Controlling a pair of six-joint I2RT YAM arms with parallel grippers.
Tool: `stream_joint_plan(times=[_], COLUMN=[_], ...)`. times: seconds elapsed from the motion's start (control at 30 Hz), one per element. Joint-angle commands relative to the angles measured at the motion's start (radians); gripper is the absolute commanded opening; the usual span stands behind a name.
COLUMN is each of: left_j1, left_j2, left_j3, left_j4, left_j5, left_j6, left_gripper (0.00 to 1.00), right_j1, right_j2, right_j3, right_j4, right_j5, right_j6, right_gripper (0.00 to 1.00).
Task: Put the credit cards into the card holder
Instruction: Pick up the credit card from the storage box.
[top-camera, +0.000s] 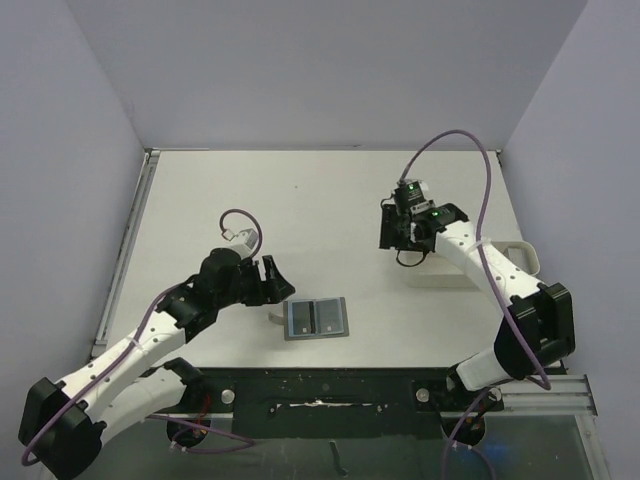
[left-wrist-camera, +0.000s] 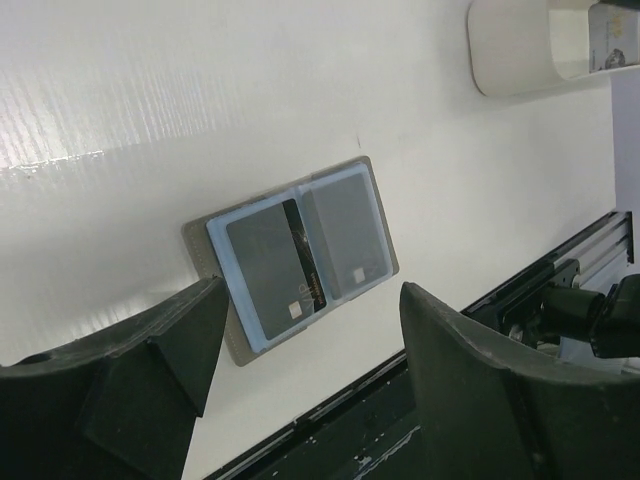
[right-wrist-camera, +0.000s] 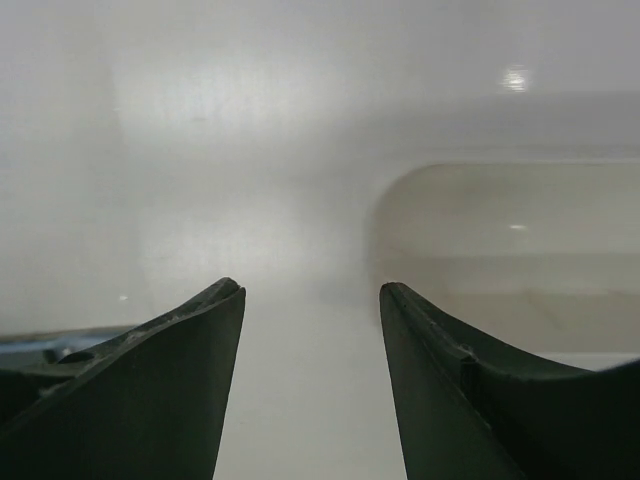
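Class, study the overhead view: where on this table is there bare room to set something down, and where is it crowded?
Free: the far strip of table along the back wall; the middle gap between card holder and white tray. Crowded: near edge, left claw beside the card holder; right side, right claw by the tray.

Bright, even light; soft shadows; right wrist view hazy, unfocused
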Motion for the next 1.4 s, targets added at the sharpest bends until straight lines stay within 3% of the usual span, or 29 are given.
stream_joint_plan(times=[0.0, 0.27, 0.57, 0.73, 1.03, 1.37], left_j1=[0.008, 0.009, 0.011, 0.01, 0.004, -0.023], left_j2=[-0.032, -0.07, -0.129, -0.188, -0.258, -0.292], left_j3=[0.09, 0.158, 0.125, 0.114, 0.107, 0.109], left_j4=[-0.106, -0.193, -0.172, -0.163, -0.157, -0.169], left_j5=[0.025, 0.071, 0.071, 0.067, 0.067, 0.031], left_j6=[0.118, 0.236, 0.254, 0.254, 0.255, 0.249], left_gripper=[0.68, 0.71, 0.73, 0.73, 0.75, 0.75], right_j1=[-0.129, -0.385, -0.625, -0.672, -0.677, -0.673], right_j2=[-0.029, -0.019, -0.021, -0.011, 0.038, 0.168], right_j3=[0.085, 0.125, -0.002, -0.056, -0.057, -0.057], right_j4=[-0.135, -0.125, 0.041, 0.102, 0.095, 0.181], right_j5=[0.211, 0.363, 0.307, 0.327, 0.323, 0.425], right_j6=[-0.15, -0.297, -0.455, -0.527, -0.372, -0.417], right_gripper=[0.57, 0.55, 0.54, 0.54, 0.51, 0.54])
